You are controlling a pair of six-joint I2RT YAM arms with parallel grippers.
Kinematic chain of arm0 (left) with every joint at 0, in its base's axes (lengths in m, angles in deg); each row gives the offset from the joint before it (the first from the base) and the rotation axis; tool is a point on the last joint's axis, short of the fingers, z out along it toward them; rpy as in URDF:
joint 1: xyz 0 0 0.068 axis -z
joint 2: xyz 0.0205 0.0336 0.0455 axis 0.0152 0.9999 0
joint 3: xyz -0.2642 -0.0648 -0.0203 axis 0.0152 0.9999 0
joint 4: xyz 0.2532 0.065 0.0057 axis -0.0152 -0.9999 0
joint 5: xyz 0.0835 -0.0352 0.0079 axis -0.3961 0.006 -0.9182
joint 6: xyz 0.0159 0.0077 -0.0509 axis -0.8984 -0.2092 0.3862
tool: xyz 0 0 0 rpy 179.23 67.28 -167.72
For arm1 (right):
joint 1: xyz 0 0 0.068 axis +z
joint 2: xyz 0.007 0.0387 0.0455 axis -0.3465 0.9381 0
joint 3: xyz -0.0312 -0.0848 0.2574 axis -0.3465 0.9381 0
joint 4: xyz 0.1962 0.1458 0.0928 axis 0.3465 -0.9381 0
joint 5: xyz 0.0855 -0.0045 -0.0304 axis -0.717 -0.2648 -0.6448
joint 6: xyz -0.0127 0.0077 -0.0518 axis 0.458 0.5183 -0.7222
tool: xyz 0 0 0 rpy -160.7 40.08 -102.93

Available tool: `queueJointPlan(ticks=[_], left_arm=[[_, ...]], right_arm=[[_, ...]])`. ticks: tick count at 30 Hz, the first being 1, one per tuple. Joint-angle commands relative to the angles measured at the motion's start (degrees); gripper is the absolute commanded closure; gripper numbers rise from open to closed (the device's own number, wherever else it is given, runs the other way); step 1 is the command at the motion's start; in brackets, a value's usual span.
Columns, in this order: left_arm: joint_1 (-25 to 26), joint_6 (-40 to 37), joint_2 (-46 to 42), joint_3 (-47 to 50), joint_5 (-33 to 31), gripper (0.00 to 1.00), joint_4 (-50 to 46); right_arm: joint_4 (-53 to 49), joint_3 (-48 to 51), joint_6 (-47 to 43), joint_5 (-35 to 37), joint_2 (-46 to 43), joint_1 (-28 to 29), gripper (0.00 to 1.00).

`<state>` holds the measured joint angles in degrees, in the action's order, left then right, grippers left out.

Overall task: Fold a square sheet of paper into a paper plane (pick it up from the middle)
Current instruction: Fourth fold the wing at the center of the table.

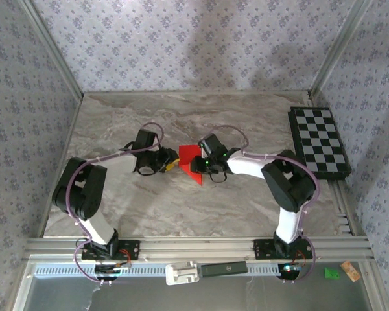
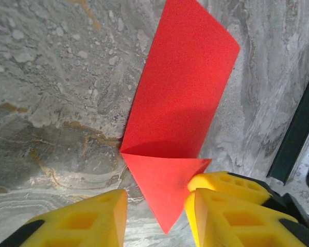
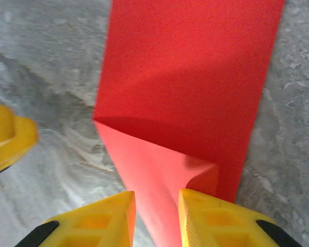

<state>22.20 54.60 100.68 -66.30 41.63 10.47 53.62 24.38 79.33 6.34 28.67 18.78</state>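
Note:
The square sheet of paper (image 1: 190,157) is a creased bright red shape lying on the marble table between both grippers. In the left wrist view it is a long red panel (image 2: 183,87) with a triangular flap (image 2: 165,180) folded toward me. My left gripper (image 2: 157,206) is open, the flap's point lies between its yellow fingers (image 2: 98,216), and a finger of my right gripper touches the flap's corner. My right gripper (image 3: 157,200) is open too. A raised, curling flap (image 3: 149,170) runs between its fingers (image 3: 211,221) and brushes the right one. From above, the left gripper (image 1: 170,160) and the right gripper (image 1: 200,165) face each other across the paper.
A black-and-white chequered board (image 1: 319,142) lies at the table's right edge. Patterned walls close in the table (image 1: 149,207) on three sides. A yellow finger of the left gripper (image 3: 5,139) shows at the left of the right wrist view.

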Motion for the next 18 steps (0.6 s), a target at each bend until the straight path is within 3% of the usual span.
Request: queueJointPlan(ticks=[1, 18], left_arm=[[0.3, 2.2, 2.3, 0.2, 1.9, 0.64, 3.0], [2.1, 0.6, 9.1, -5.1, 5.3, 0.71, 1.6]], right_arm=[[-2.9, -2.9, 0.8, 2.4, 2.2, -1.0, 0.72], [-4.7, -0.8, -0.2, -1.9, 4.0, -4.3, 0.77]])
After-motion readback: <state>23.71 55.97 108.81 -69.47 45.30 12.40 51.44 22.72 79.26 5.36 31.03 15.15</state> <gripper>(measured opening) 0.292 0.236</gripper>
